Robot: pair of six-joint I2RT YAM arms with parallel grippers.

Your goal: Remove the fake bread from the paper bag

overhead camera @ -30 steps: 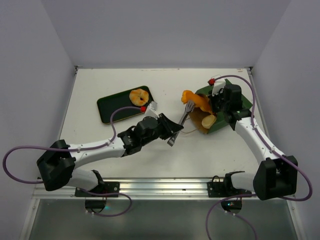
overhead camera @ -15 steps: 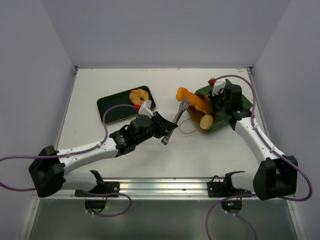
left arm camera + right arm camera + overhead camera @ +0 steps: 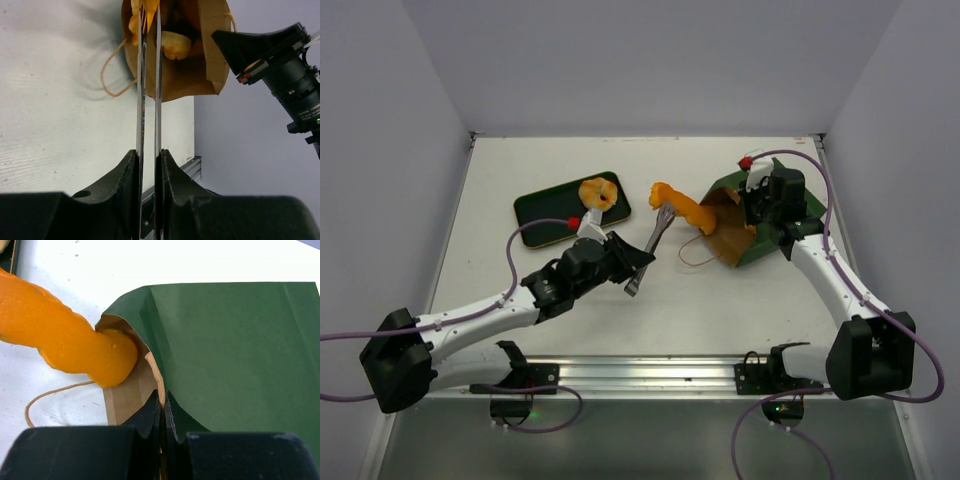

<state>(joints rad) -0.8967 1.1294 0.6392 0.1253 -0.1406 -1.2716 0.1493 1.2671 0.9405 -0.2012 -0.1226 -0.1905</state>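
The long orange loaf lies slantwise just left of the paper bag. Nearly all of its length is out over the table, and only its right, nearer end is at the bag's mouth. In the right wrist view that rounded end sits right against the brown rim of the opening. Whether the loaf rests on the table or hangs a little above it cannot be told.

The bag lies on its side at the right of the table, dark green outside and brown kraft inside, with its mouth facing left. A golden roll shows inside the mouth. A twine handle loops out onto the table on the near side of the opening.

Metal tongs pinch the loaf near its far, left end. Their two blades run close together from the loaf back toward the near left. The left gripper has its jaws squeezed on the tongs' handle end.

The right gripper comes in from the right, its jaws closed tight on the bag's upper edge beside the mouth.

Further left, well apart from the bag, a dark green tray lies flat with a round roll on its right end.
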